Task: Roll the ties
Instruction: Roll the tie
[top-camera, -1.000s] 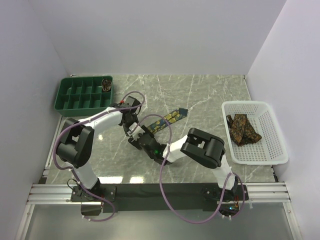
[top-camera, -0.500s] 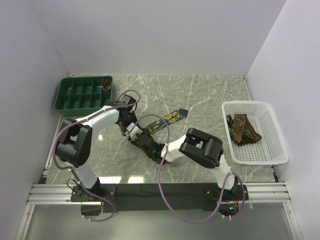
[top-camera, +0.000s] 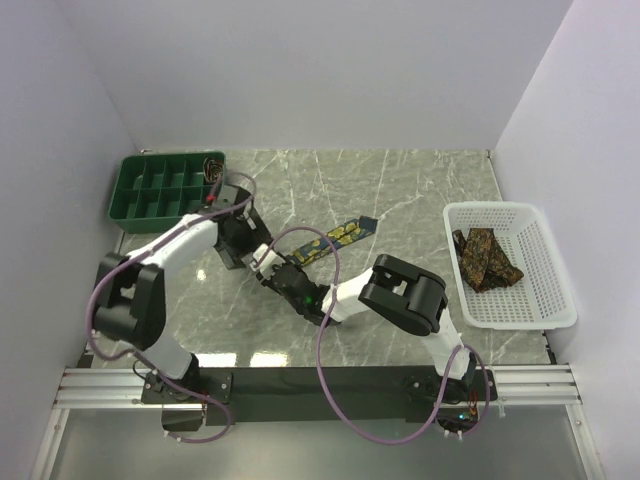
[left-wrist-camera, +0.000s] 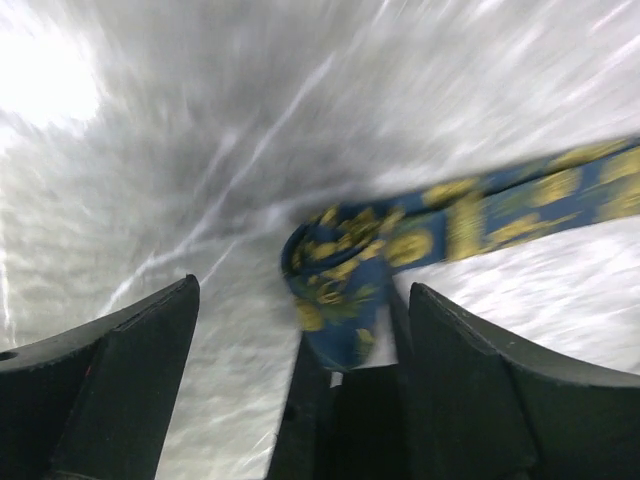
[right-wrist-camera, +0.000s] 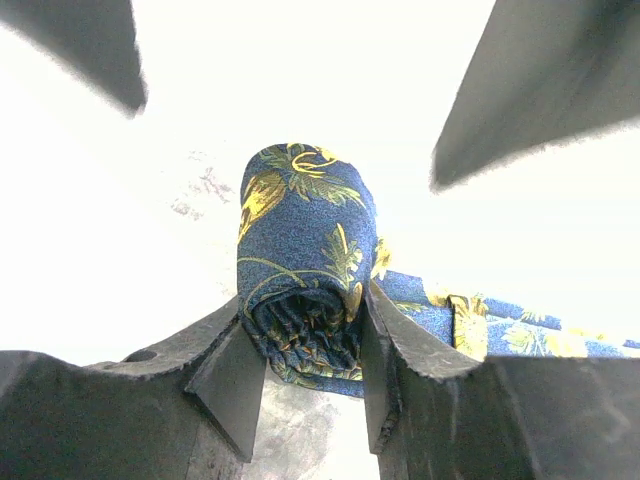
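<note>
Left fingers (left-wrist-camera: 110, 380) now off navy tie (right-wrist-camera: 305, 250), nearer green tray (top-camera: 160, 218).

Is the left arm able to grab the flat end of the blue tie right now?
Probably yes: the left gripper is open and empty, and the flat end lies uncovered on the table; the right gripper pinches only the roll.

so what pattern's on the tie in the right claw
The tie is navy with yellow flowers, clearest in the right wrist view.

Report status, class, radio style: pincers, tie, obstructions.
Left pincer open, off the tie. Right pincer shut on navy tie, rolled end. Unrolled tail flat on table; purple cable arcs above it.
</note>
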